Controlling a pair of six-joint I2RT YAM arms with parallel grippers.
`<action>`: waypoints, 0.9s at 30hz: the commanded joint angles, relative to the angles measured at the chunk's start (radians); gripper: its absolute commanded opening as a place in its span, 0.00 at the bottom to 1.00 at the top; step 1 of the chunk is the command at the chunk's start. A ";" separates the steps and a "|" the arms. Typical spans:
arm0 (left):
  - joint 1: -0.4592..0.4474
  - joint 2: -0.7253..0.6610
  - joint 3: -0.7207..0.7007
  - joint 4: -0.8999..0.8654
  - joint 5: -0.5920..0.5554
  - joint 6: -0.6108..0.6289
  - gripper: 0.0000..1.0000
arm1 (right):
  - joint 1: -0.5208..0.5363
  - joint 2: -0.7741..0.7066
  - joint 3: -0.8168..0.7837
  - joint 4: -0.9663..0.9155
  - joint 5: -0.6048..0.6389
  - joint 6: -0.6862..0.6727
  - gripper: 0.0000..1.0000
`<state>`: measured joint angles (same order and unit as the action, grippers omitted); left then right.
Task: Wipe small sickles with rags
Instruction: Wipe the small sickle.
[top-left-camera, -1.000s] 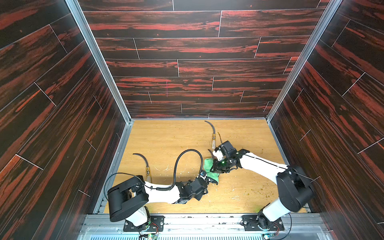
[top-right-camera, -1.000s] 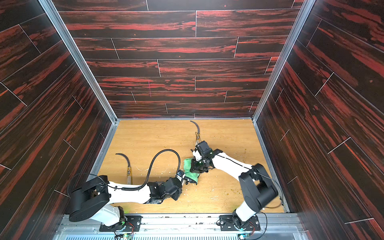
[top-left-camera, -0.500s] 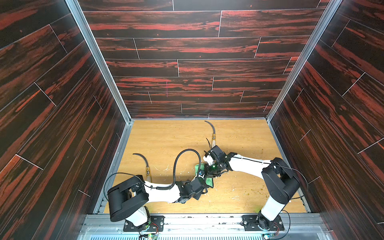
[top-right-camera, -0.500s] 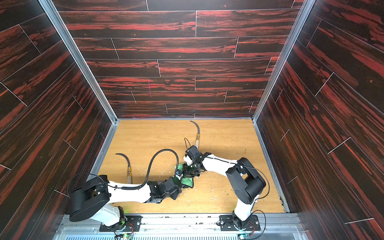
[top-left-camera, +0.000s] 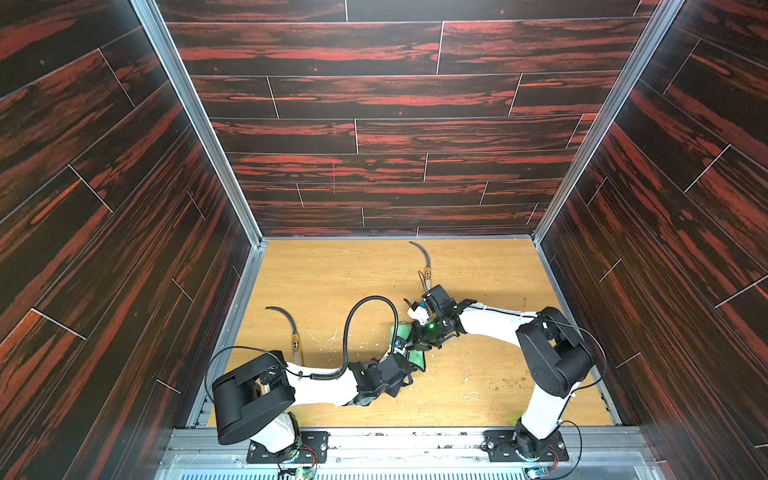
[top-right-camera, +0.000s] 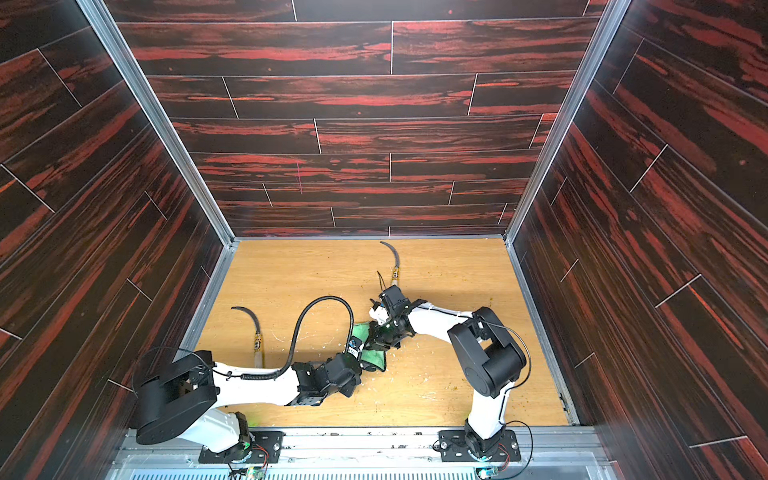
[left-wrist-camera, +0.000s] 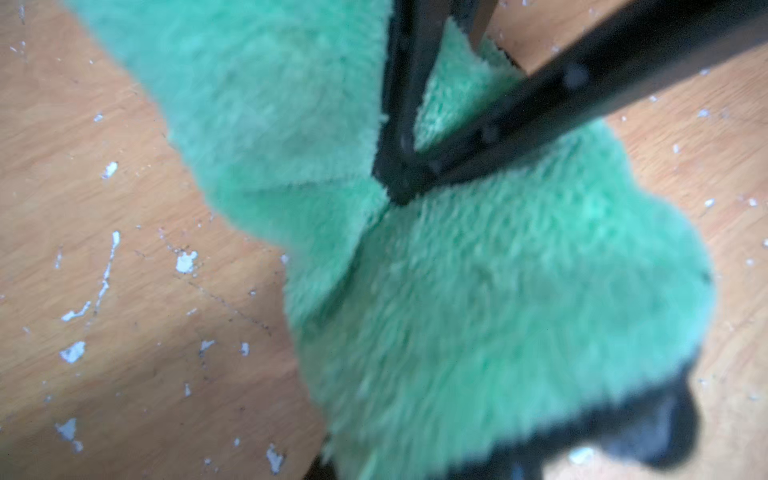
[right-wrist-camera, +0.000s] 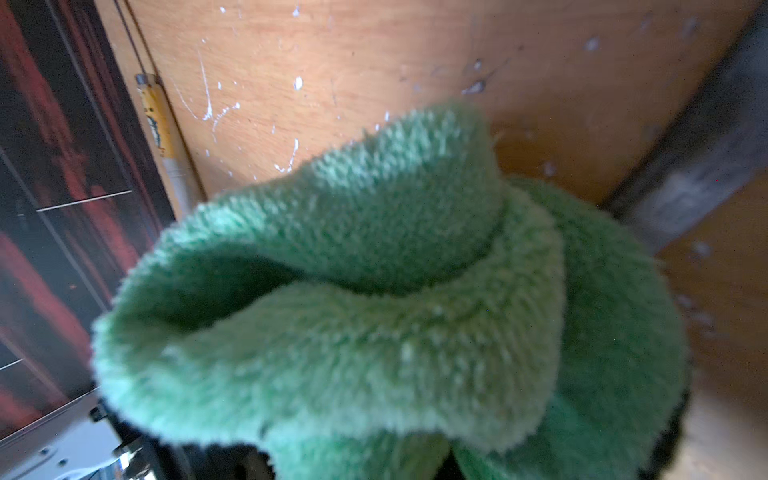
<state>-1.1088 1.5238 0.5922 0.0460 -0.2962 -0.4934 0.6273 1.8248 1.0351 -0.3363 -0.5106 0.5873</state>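
Plainly, two small sickles with dark curved blades and pale wooden handles lie well apart on the scratched wooden tabletop. One sickle is near the middle of its far edge and the other sickle is near its left edge. One light green fluffy rag with dark edging sits bunched near the tabletop's centre, between the two grippers. The right gripper is clamped on the rag. The left gripper has its fingers together at the tips, pressed against the rag; whether they pinch anything cannot be told. One black ribbed cable loops over the left arm.

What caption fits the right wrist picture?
Fluffy green rag bunched up close; behind it, a labelled sickle handle lies on the wooden table.
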 joint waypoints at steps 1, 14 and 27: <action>-0.013 -0.076 -0.026 0.023 0.024 0.005 0.00 | -0.086 0.114 -0.039 -0.067 0.292 -0.042 0.00; -0.013 -0.114 -0.071 0.031 0.055 -0.009 0.00 | -0.190 0.099 0.034 -0.081 0.311 -0.062 0.00; -0.013 -0.037 -0.031 0.032 0.071 -0.009 0.00 | -0.201 -0.135 0.039 -0.156 0.204 -0.115 0.00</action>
<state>-1.1110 1.4647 0.5434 0.1234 -0.2504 -0.4980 0.4557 1.7874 1.0767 -0.4652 -0.3786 0.4965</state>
